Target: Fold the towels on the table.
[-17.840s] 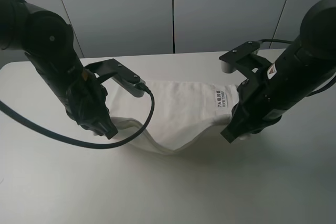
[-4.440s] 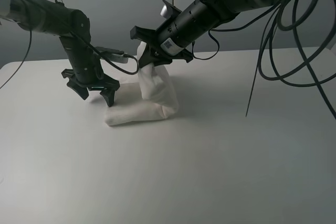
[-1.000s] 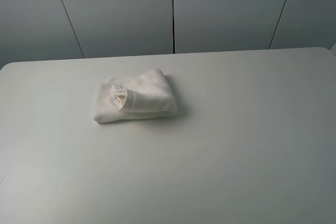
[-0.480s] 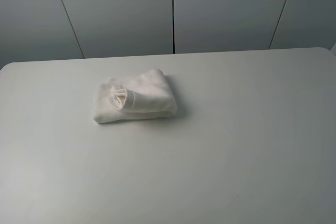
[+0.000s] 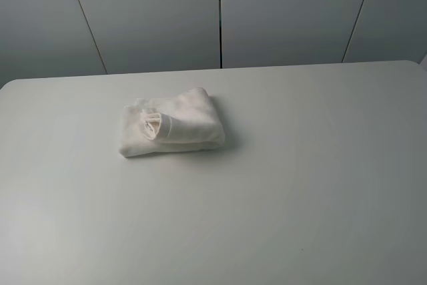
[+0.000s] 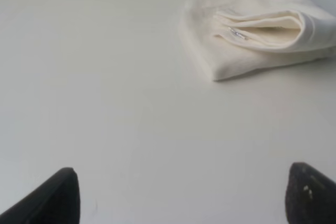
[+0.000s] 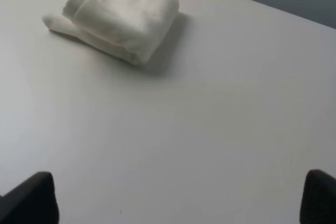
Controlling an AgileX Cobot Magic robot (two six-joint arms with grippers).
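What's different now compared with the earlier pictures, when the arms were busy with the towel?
Both arms have let go and pulled back out of the overhead view; each end effector, left and right, is open and clear of the towel, now a compact folded bundle. Over the last second, the towel has stayed put on the table.

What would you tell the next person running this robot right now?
Left gripper: open, empty, held back from the towel.
Right gripper: open, empty, also apart from it.
Towel: a small folded bundle on the white table, left of centre in the high view, one rolled end showing.
Done: folding looks finished.
Left: perhaps tidy that loose end; nothing else seen.
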